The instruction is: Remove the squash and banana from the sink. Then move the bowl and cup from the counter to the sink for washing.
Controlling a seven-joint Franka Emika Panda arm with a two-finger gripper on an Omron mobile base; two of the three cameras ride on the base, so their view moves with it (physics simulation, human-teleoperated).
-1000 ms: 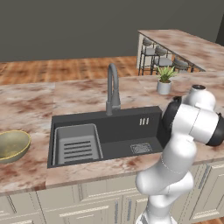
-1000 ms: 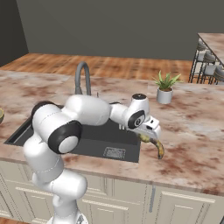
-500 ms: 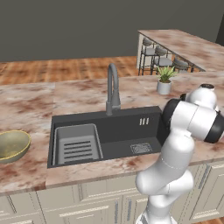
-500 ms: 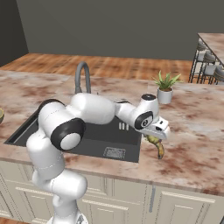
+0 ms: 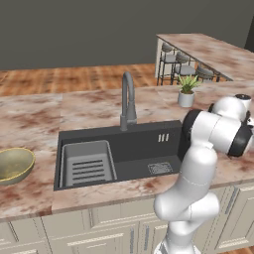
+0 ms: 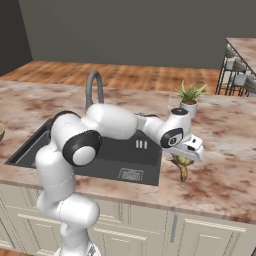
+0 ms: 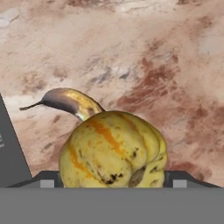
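Note:
My gripper (image 7: 113, 180) hangs low over the marble counter just right of the sink (image 6: 145, 161) and is shut on the squash (image 7: 113, 146), a ribbed yellow ball with orange streaks that sits between the finger tips. In the right base view the gripper (image 6: 185, 157) points down at the counter. The banana (image 7: 65, 100) lies on the counter right behind the squash, and its dark end (image 6: 183, 173) pokes out below the hand. The sink (image 5: 141, 166) holds nothing but its ribbed tray (image 5: 88, 163). On the counter far to the left rests the olive bowl (image 5: 12, 163). The cup is out of view.
The grey gooseneck faucet (image 5: 127, 99) rises behind the sink. A white pot with a green plant (image 6: 189, 101) stands on the counter behind the gripper. Bar stools (image 5: 183, 69) and a second counter are at the back right.
The arm has carried the squash a little to the right, low over the counter beside the banana. The banana and bowl have not moved.

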